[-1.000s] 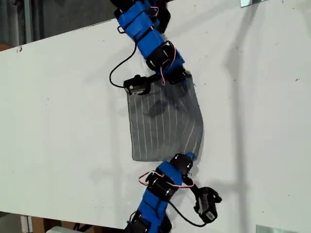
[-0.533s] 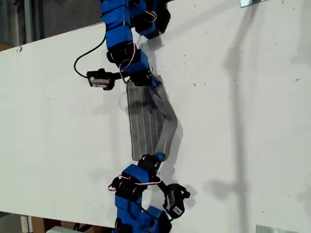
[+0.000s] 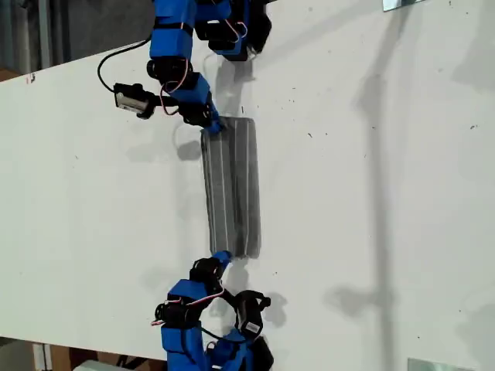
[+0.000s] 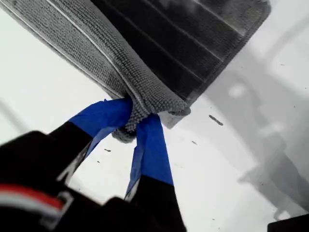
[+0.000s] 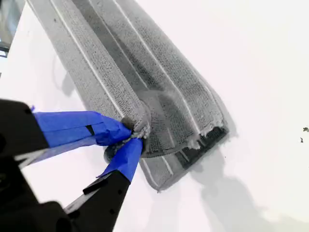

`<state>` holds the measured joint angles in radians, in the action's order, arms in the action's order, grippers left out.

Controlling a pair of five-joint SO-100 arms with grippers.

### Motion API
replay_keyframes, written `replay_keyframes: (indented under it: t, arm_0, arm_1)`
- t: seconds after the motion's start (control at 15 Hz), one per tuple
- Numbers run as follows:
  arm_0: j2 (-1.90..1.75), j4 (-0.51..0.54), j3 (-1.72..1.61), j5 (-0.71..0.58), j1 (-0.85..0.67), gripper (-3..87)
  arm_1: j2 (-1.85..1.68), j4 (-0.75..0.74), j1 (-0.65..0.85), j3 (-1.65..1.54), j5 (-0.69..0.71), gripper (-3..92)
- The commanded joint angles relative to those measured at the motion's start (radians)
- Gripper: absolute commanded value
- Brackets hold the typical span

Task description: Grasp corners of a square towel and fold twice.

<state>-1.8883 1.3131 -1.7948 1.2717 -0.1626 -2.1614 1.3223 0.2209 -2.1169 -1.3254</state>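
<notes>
The grey striped towel (image 3: 232,185) lies on the white table as a narrow folded strip. An arm's gripper (image 3: 213,125) pinches a corner at the strip's far end. Another arm's gripper (image 3: 222,256) pinches a corner at the near end. The wrist views do not tell me which arm is which. My first gripper (image 4: 133,118) is shut on a bunched corner of the towel (image 4: 159,43), and the layer under the fold lies in shadow. My second gripper (image 5: 135,133) is shut on a corner of the towel (image 5: 159,82), with the lower layers sticking out beside it.
The white table (image 3: 387,193) spreads wide to the exterior view's right, crossed by long shadows. Its far edge (image 3: 77,63) slants across the exterior view's upper left. Both arms' bases and black cables sit at the top and bottom of that view.
Both grippers have swung towards the exterior view's left with their corners. They drew the right half of the towel over the left half, so the wide cloth is now a narrow strip.
</notes>
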Motion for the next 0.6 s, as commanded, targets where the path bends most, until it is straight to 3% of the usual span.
replay_keyframes:
  t: [0.0,0.13,0.33,0.53]
  arm_0:
    - [-0.043,-0.058,-0.078,-0.051,-0.107,-0.3]
    - [-0.021,-0.124,-0.158,-0.103,-0.206,-0.3]
    - [0.098,-0.137,-0.121,-0.17,-0.288,-0.3]
    - [0.15,-0.12,-0.069,-0.175,-0.279,-0.3]
  arm_1:
    - [-0.012,-0.023,0.086,-0.015,0.067,-0.1]
    - [0.035,-0.052,0.16,-0.029,0.126,-0.1]
    - [0.17,-0.11,0.245,-0.023,0.199,-0.1]
    - [0.222,-0.129,0.212,-0.02,0.198,-0.1]
